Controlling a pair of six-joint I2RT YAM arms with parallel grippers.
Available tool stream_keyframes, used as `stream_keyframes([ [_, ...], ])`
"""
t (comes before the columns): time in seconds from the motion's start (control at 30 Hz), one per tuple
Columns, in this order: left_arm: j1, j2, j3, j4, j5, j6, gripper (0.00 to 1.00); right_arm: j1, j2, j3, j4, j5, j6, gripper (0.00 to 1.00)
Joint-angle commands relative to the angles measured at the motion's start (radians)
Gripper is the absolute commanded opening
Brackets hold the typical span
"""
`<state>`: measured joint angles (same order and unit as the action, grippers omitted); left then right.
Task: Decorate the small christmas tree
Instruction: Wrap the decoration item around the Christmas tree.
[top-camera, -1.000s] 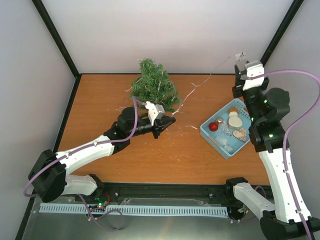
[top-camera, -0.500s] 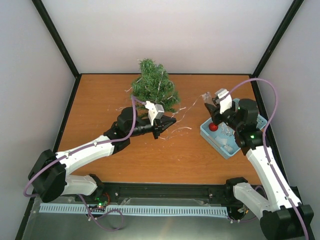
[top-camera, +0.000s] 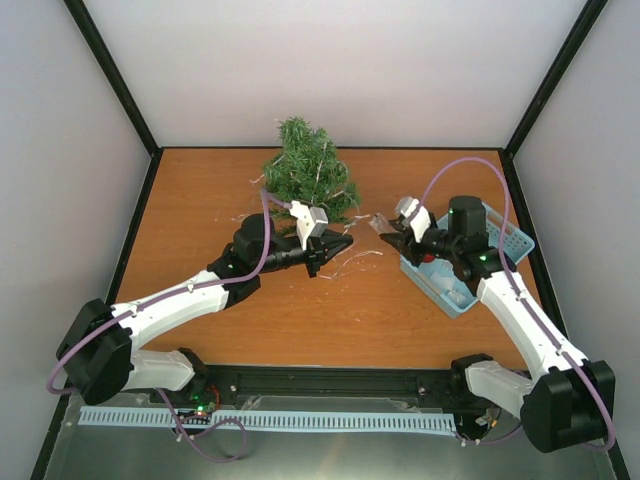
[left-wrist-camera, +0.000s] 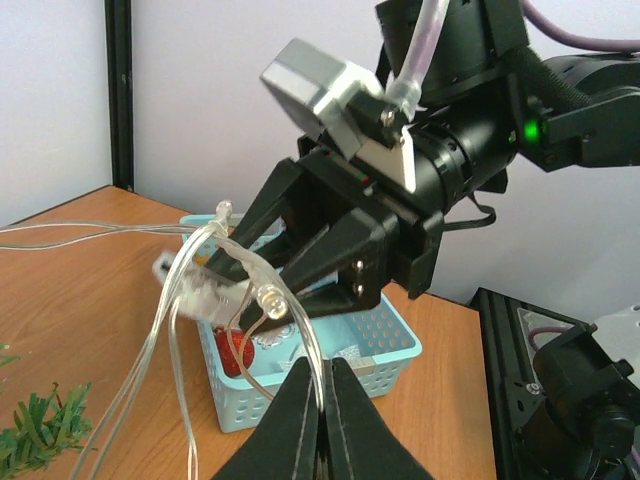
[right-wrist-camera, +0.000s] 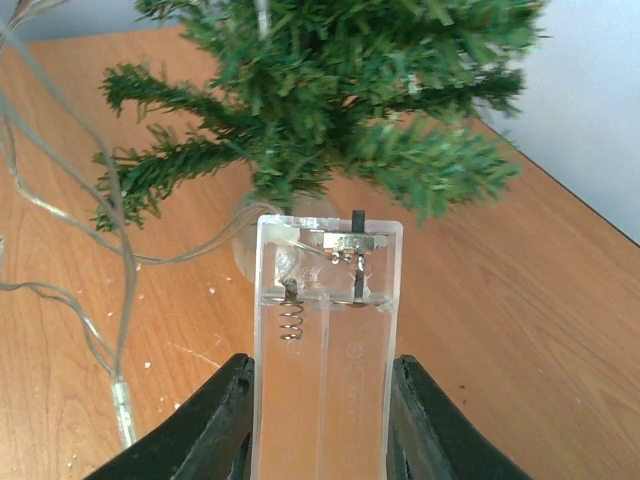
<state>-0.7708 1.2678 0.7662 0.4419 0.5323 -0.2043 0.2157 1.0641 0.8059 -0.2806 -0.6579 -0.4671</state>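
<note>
The small christmas tree (top-camera: 308, 178) stands at the back middle of the table, with a clear light string draped on it. It fills the top of the right wrist view (right-wrist-camera: 340, 90). My left gripper (top-camera: 340, 245) is just in front of the tree and is shut on a strand of the clear light string (left-wrist-camera: 300, 320). My right gripper (top-camera: 388, 232) is shut on the string's clear empty battery box (right-wrist-camera: 325, 340), held just right of the tree and facing it. Loose wire loops hang between both grippers.
A light blue basket (top-camera: 424, 288) sits at the right, under my right arm, holding a red ball (top-camera: 428, 256) and other ornaments. It also shows in the left wrist view (left-wrist-camera: 390, 345). Walls close the table's back and sides.
My right arm has swung down from the back right corner and leftward to beside the tree, carrying the battery box. The wire has gone slack. My left arm has barely moved.
</note>
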Motion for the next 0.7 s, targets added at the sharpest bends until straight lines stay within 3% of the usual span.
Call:
stream_keyframes([
  [0.0,-0.008,-0.003,0.050,0.051,0.026,-0.012,0.01,0.056,0.038,0.005,0.023,-0.011,-0.135,0.14],
  [0.4,-0.008,-0.003,0.062,0.023,0.062,-0.021,0.02,0.069,0.088,-0.057,0.270,-0.078,-0.501,0.10],
  [0.67,-0.008,0.007,0.070,0.047,0.082,-0.082,0.01,0.135,0.125,-0.085,0.416,-0.164,-0.578,0.10],
])
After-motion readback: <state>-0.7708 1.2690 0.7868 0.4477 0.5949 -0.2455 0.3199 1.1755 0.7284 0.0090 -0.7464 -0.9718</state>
